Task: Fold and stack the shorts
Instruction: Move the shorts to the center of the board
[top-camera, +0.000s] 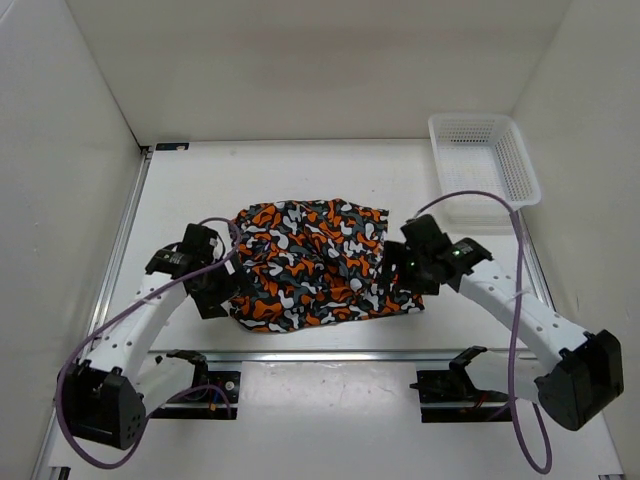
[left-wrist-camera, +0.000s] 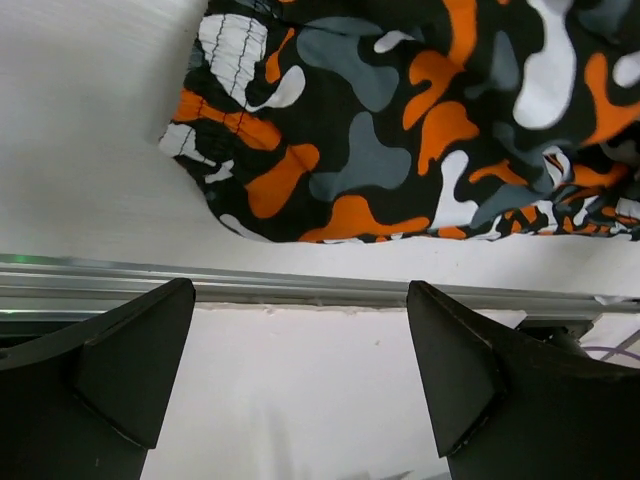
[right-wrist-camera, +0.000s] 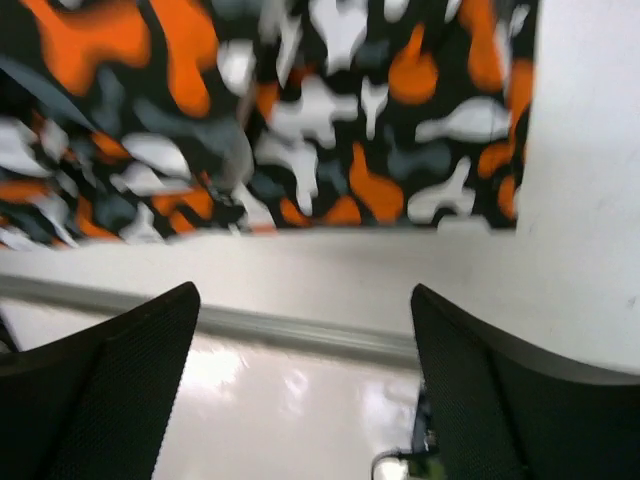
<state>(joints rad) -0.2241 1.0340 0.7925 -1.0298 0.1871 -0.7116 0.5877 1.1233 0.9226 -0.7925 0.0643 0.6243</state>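
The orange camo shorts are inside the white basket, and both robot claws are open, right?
Not quite. The shorts lie on the table, apart from the white mesh basket, as the top view shows. The left gripper and right gripper are open.

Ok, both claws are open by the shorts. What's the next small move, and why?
Probably ease the left claw forward and down onto the near left corner of the shorts. Both it and the right claw stand open and empty, the shorts lie loosely spread between them, and that corner sits right ahead of the left claw, ready to pinch for a fold.
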